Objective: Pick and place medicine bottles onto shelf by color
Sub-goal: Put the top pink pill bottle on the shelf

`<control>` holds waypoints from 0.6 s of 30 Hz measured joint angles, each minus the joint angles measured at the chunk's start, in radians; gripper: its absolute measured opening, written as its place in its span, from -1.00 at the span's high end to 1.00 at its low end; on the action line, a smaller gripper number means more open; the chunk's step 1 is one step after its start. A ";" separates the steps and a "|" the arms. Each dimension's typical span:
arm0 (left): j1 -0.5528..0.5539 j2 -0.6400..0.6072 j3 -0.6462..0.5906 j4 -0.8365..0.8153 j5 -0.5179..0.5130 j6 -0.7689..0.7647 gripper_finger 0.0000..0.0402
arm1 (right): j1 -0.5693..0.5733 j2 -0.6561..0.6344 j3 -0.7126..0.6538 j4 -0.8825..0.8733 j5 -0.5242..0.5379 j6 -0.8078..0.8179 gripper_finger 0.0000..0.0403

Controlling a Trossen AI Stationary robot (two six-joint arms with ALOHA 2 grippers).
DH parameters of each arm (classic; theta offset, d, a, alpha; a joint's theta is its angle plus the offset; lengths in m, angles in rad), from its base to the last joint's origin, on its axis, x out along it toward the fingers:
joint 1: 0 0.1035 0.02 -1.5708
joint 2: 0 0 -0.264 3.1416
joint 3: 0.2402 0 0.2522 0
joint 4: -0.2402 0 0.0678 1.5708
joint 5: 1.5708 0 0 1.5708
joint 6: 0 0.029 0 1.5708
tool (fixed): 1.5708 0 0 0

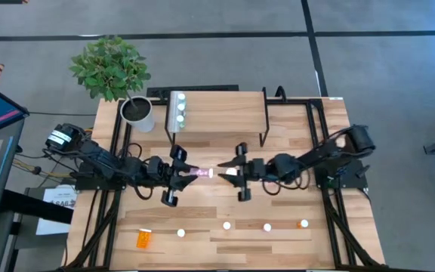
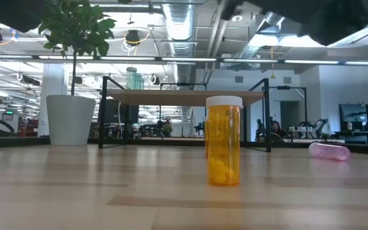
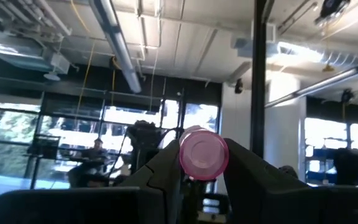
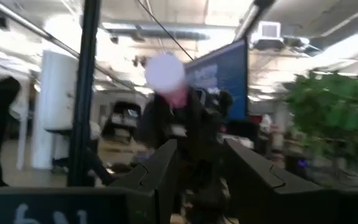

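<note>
While the wooden table point(image 1: 293, 238) carries everything, the shelf point(image 1: 221, 113) at its far edge bears three white-capped bottles point(image 1: 178, 109) at its left end. Above mid-table the left gripper point(image 1: 183, 175) is clamped on a pink medicine bottle point(image 1: 200, 174), held level. The right gripper point(image 1: 234, 173) faces it, fingers parted and empty, at the bottle's cap. An orange bottle point(image 2: 224, 140) stands nearer the front edge.

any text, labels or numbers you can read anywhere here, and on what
None can be read for certain.
White sheet beside the table's left edge: dark print, too small to read.
Right wrist view, pale marks on the arm's own housing: blurred, unreadable.
Orange bottle in the low view: no label showing.
</note>
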State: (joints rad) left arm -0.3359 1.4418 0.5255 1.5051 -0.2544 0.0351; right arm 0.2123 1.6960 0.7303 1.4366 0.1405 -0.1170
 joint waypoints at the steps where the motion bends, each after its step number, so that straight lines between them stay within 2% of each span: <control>1: 0.000 0.000 0.000 -0.009 -0.012 0.007 0.57 | -0.005 0.025 0.021 0.007 -0.022 0.011 0.23; 10: 0.000 0.001 0.000 -0.054 -0.022 0.014 0.57 | -0.007 0.159 0.179 0.016 -0.050 0.012 0.35; 18: 0.000 0.000 0.002 -0.079 -0.019 0.021 0.57 | 0.017 0.149 0.198 0.015 -0.034 -0.048 0.53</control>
State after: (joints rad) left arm -0.3362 1.4414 0.5277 1.4260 -0.2738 0.0561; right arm 0.2294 1.8446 0.9283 1.4520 0.1064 -0.1651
